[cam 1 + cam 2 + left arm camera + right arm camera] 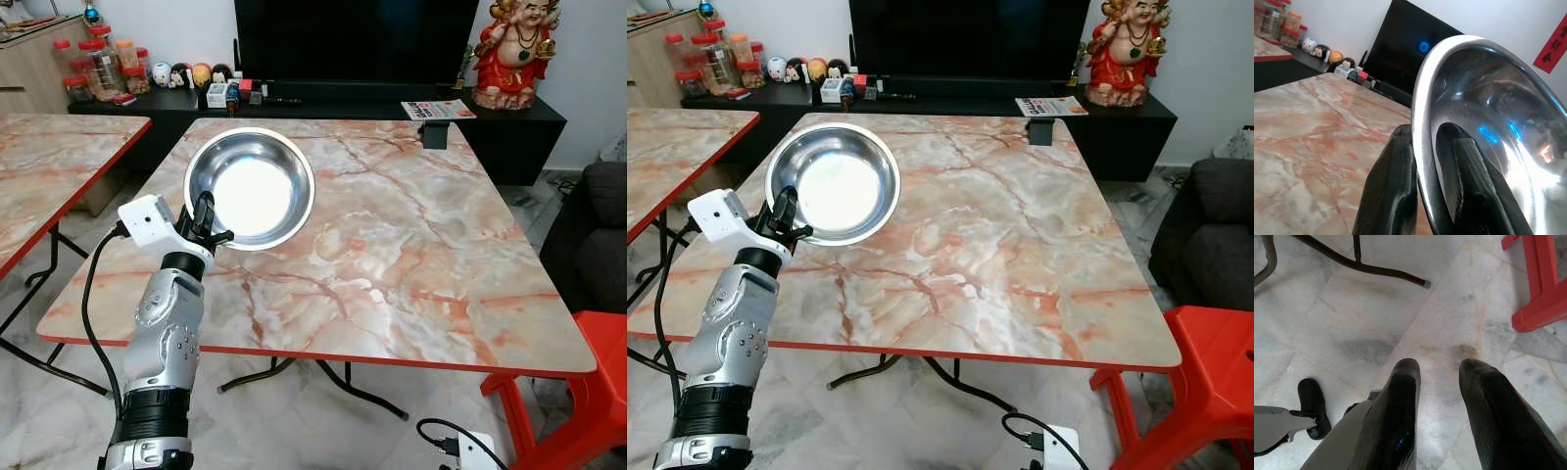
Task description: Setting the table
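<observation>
We see the left claw pinching the near rim of the steel bowl, tilted over the marble table. The right claw, fingers slightly parted and holding nothing, hangs above the floor.

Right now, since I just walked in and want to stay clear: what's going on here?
The left gripper is shut on the near rim of a steel bowl, one finger inside and one outside, holding it tilted over the marble table. The right gripper hangs idle over the floor, fingers apart.
</observation>
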Tool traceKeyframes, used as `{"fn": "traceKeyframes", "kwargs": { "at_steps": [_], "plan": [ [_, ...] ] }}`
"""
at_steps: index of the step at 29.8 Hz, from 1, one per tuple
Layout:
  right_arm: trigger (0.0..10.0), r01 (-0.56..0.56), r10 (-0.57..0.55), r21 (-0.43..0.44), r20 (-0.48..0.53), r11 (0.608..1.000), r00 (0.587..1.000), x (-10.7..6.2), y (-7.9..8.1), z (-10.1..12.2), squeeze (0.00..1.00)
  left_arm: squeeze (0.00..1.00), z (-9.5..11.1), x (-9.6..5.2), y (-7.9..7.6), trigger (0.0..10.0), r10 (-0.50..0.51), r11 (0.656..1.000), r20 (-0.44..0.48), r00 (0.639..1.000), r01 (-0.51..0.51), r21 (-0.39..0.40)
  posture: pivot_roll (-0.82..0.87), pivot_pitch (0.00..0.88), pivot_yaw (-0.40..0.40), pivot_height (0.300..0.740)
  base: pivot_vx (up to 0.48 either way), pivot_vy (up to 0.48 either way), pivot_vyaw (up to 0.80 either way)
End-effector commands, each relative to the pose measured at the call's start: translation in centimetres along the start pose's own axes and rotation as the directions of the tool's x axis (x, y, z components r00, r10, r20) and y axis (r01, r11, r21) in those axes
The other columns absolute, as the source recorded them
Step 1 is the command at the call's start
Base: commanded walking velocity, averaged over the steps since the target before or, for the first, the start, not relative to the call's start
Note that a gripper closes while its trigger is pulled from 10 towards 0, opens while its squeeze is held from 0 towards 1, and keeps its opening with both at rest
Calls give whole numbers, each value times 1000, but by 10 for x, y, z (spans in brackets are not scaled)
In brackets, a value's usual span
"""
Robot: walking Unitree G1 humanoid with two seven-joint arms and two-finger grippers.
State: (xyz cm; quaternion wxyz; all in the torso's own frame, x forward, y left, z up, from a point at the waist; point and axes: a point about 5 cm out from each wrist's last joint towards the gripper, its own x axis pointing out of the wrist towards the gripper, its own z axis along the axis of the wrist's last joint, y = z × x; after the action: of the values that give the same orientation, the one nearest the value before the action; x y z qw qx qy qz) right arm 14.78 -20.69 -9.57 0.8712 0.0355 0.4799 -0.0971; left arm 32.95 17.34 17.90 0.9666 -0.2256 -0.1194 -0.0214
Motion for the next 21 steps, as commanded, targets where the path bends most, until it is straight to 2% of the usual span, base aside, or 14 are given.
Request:
{"fn": "traceKeyframes", "kwargs": {
  "at_steps": [1,18,21],
  "plan": [
    [10000,-3,2,6,22,1000,1000,1,1,7,0,0,5,2,-3,10000,-14,1000,22,1000,13,13,5,0,-14,725,0,-274,0],
    [10000,-11,11,8,22,1000,1000,1,5,6,0,0,6,3,-5,10000,-24,1000,24,999,24,12,10,0,-16,725,0,-306,0],
    [10000,-7,7,15,16,1000,1000,1,5,4,0,0,7,3,-4,10000,-22,1000,25,999,21,12,6,0,-9,725,0,-85,0]
  ]
}}
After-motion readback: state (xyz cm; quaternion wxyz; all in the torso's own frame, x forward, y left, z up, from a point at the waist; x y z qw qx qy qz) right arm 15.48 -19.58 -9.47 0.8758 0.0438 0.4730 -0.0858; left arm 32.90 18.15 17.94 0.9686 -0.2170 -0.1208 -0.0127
